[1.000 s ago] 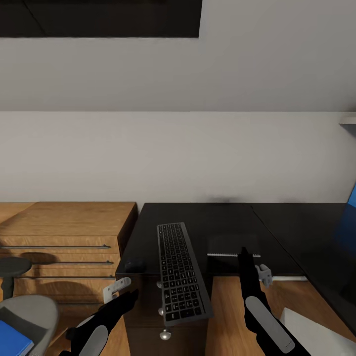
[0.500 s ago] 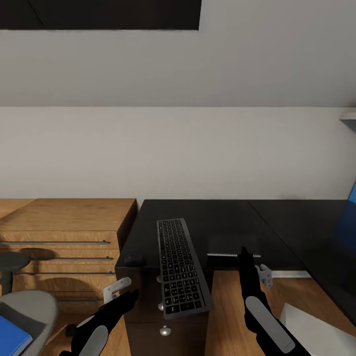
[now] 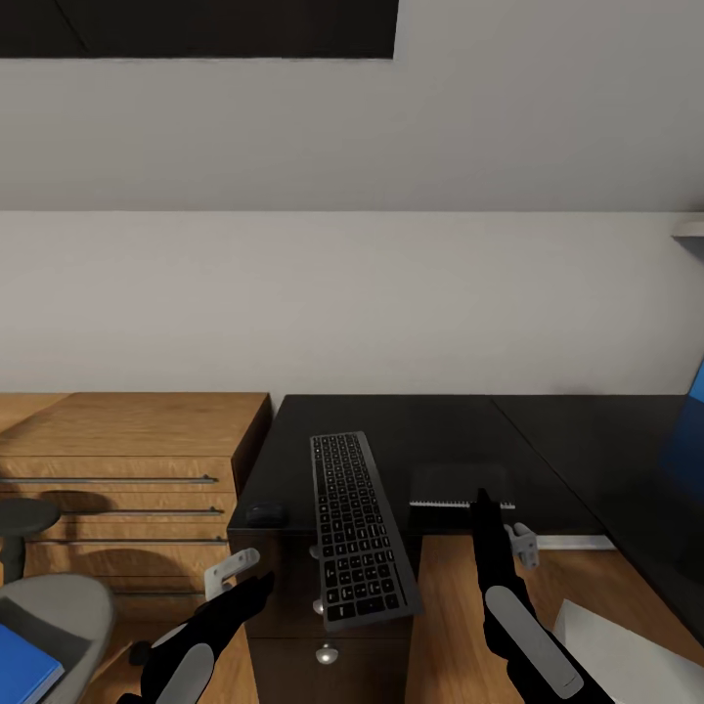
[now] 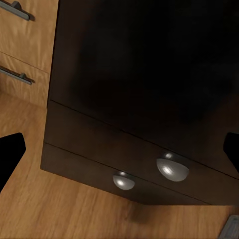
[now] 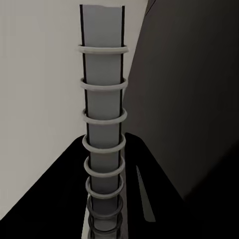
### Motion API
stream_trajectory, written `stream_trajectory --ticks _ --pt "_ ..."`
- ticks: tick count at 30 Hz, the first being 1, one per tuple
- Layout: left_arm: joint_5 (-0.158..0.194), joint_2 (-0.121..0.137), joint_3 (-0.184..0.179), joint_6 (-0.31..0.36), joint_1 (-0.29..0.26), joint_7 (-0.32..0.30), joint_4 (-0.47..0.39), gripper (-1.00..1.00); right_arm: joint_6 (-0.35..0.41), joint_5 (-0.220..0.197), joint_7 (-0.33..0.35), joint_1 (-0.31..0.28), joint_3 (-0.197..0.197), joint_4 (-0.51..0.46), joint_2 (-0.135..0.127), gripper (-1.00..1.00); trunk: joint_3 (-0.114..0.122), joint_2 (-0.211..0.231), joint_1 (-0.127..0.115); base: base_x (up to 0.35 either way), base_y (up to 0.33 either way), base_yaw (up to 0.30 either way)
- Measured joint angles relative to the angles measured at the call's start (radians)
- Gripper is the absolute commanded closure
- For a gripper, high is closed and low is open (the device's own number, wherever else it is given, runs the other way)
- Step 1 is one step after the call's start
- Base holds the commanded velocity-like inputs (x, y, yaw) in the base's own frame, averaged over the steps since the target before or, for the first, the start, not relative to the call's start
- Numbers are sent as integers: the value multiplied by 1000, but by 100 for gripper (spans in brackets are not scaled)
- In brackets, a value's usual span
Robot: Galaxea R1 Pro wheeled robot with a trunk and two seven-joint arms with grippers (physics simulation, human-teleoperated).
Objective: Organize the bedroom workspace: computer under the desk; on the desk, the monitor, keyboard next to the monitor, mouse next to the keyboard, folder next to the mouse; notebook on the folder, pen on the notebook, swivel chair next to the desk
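Note:
The keyboard (image 3: 354, 528) lies lengthwise on the black desk (image 3: 411, 430), its near end hanging over the front edge. The small black mouse (image 3: 264, 510) sits left of it. Right of the keyboard the black spiral-bound notebook (image 3: 460, 484) lies at the desk's edge, and my right gripper (image 3: 481, 501) is shut on its near side. In the right wrist view the notebook's ringed spine (image 5: 103, 99) runs out from that gripper (image 5: 104, 149). My left gripper (image 3: 262, 584) hangs open below the desk front; in its wrist view this gripper (image 4: 119, 149) faces the desk drawers (image 4: 139, 144). The blue folder (image 3: 24, 665) rests on the swivel chair (image 3: 59, 611). The monitor and pen are out of view.
Light wooden low cabinets (image 3: 127, 469) stand against the desk's left side. Silver drawer knobs (image 4: 173, 168) stick out of the desk front. A blue panel (image 3: 689, 420) rises at the right, and a pale slab (image 3: 626, 645) lies low beside the right arm. Wood floor runs beneath the desk.
The camera shifted a little in the first half second, so the whole scene sits slightly higher. Both arms and the things on the desk have held still.

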Motion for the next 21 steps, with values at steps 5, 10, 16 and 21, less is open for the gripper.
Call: stream_trajectory --ticks 5,10,16,21 --pt "0 0 0 0 0 0 0 -100 0 0 0 0 0 0 0 100 0 0 0 0 0 0" --pt "0 0 0 0 0 0 0 -100 0 0 0 0 0 0 0 100 0 0 0 0 0 0" --pt "1 0 0 0 0 0 0 -100 0 0 -1 0 0 0 0 100 0 0 0 0 0 0" --pt "1 0 0 0 0 0 0 -100 0 0 -2 0 0 0 0 100 0 0 0 0 0 0"
